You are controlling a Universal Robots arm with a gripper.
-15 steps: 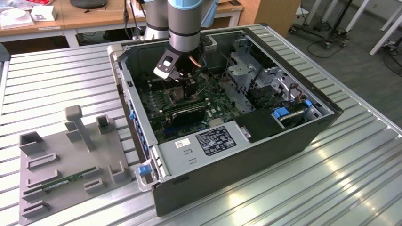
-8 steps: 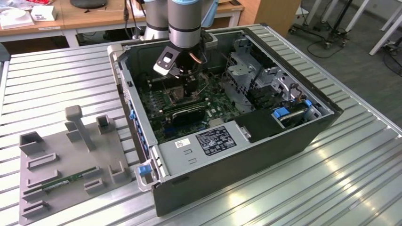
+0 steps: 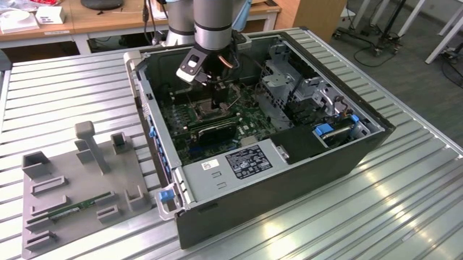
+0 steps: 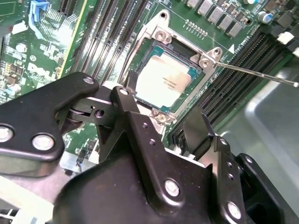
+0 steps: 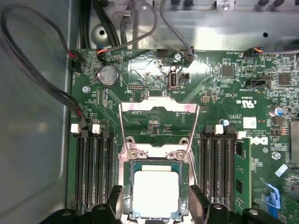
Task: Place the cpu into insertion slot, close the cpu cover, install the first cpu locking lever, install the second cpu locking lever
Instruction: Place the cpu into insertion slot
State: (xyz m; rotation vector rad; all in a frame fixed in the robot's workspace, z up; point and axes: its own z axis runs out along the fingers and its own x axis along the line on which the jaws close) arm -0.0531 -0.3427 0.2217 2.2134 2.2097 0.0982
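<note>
- The pincer [image 3: 217, 98], upper middle of the exterior view, is empty, with its fingers apart flanking the insertion slot [image 5: 129, 186].
- The cpu [image 5: 155, 193] sits in the slot.
- The cpu cover [image 5: 159, 108] stands open.

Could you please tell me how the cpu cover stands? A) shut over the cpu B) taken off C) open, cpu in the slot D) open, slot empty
C: in the first wrist view the cpu cover lies swung back from its hinge, and the cpu sits bare in the insertion slot.
</note>
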